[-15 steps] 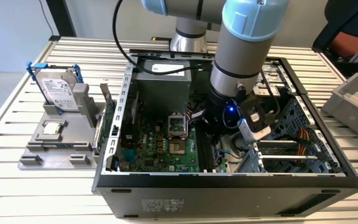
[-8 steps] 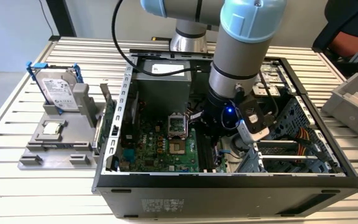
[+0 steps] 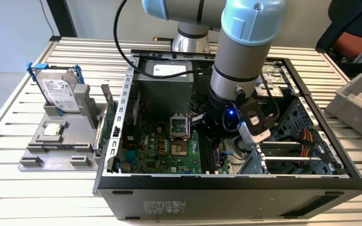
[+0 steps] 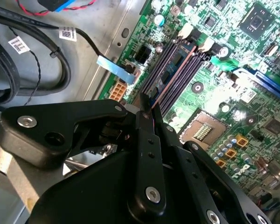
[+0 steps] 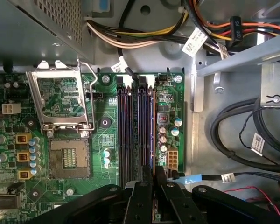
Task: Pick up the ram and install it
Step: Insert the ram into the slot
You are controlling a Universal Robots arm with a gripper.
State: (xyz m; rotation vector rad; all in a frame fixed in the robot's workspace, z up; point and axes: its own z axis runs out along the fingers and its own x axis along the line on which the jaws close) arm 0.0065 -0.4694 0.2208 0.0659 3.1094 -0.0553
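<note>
gripper [image 5: 152,173] down inside the open case [image 3: 231,181], directly over the black slots [image 5: 135,130] on the motherboard [image 5: 105,123]. fingers [image 4: 143,109] pinched together on the ram [image 5: 152,135], a thin edge-on stick running out from the fingertips along the slot nearest the small capacitors. in the exterior view, arm [image 3: 241,56] descending into the case's middle.

The claw [image 5: 152,179] sits at bottom centre, fingertips close together over the dark memory slots [image 5: 135,130] on the green motherboard [image 5: 107,140].
</note>
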